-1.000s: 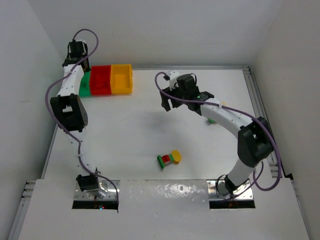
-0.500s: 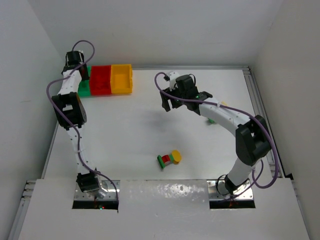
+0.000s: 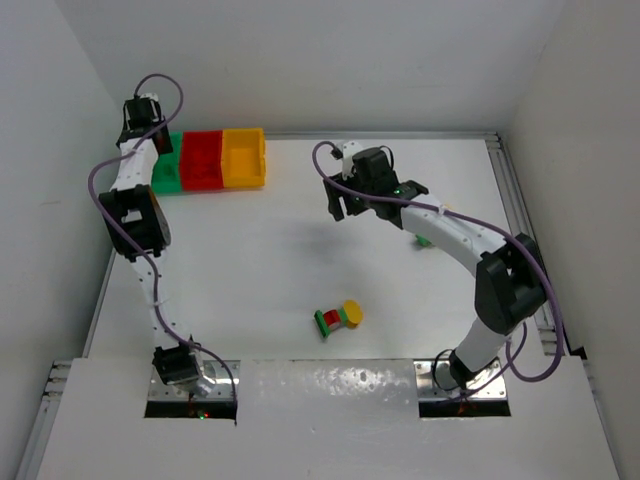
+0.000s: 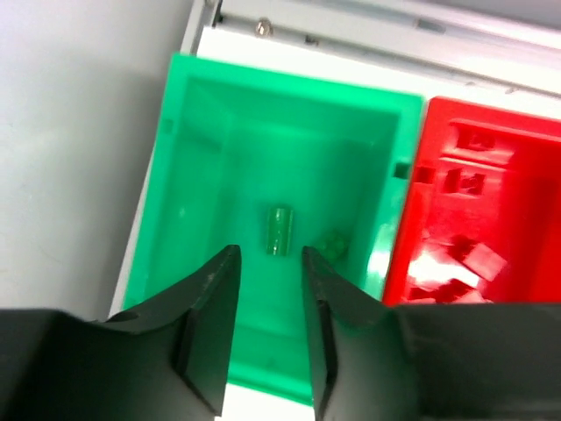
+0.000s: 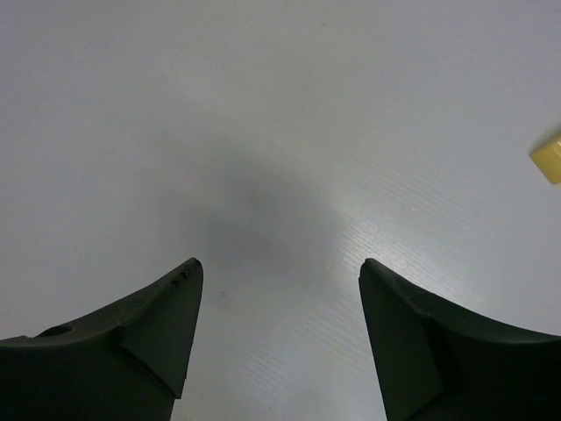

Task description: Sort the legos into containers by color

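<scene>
Nearest the bases, a cluster of green, red and yellow legos [image 3: 338, 318] lies on the white table [image 3: 240, 270] with bare surface all round, and one green lego [image 3: 424, 240] sits beside the right arm [image 3: 452, 232]. Mid-table the right gripper [image 5: 276, 272] hangs over bare table, jaws spread wide and empty, a pale yellow piece [image 5: 548, 156] at that view's right edge. In the far left corner the left gripper [image 4: 267, 263], jaws parted by a narrow gap and holding nothing, hovers over the green bin [image 4: 289, 83] where two green legos [image 4: 278, 230] lie; the red bin [image 4: 491, 140] touches it, then the yellow bin [image 3: 243, 158].
</scene>
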### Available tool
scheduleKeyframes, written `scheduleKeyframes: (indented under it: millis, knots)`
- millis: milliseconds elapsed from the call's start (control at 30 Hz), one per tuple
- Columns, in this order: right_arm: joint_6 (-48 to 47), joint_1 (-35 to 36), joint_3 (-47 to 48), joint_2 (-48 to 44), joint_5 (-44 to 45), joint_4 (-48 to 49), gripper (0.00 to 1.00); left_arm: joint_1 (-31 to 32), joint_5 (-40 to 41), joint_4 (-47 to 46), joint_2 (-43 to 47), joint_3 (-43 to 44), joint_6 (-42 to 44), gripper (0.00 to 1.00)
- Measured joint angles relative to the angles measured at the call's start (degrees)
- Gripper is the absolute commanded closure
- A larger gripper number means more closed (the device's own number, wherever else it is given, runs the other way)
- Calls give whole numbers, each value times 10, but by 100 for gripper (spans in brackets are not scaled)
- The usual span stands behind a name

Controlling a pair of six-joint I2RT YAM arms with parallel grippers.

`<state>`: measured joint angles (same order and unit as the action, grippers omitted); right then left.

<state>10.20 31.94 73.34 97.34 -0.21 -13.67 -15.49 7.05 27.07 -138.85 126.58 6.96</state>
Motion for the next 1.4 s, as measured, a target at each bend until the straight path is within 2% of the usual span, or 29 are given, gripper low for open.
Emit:
scheduleKeyframes:
  millis: [67, 133, 233, 300, 400, 533, 633, 867, 1033, 1133, 1400]
  knots:
    - [10, -1, 5, -3, 15, -11, 32, 0, -5, 0, 13, 0, -2, 69]
    - [31, -10, 14, -3, 22, -24, 31, 5, -11, -3, 40, -8, -2, 64]
    - [90, -53, 62, 14, 24, -61, 30, 10, -13, -7, 106, -35, -9, 61]
    - [129, -95, 165, 71, 59, -109, 27, 13, -12, -7, 143, -42, -16, 59]
    - [150, -133, 323, 177, 143, -128, 22, 16, -17, 1, 181, -41, -22, 57]
    - [156, -142, 443, 293, 246, -152, 20, 16, -30, 40, 203, -53, -23, 57]
    - [175, -140, 453, 348, 283, -163, 20, 16, -35, 70, 218, -97, -23, 57]
    - [217, -143, 444, 421, 292, -190, 26, 16, -51, 118, 237, -177, -23, 57]
    - [243, -146, 422, 426, 318, -193, 32, 16, -63, 122, 246, -184, -30, 57]
    - [252, -150, 418, 432, 314, -194, 39, 16, -73, 121, 248, -184, -34, 57]
    - [266, -154, 418, 443, 306, -170, 46, 16, -77, 122, 248, -174, -38, 56]
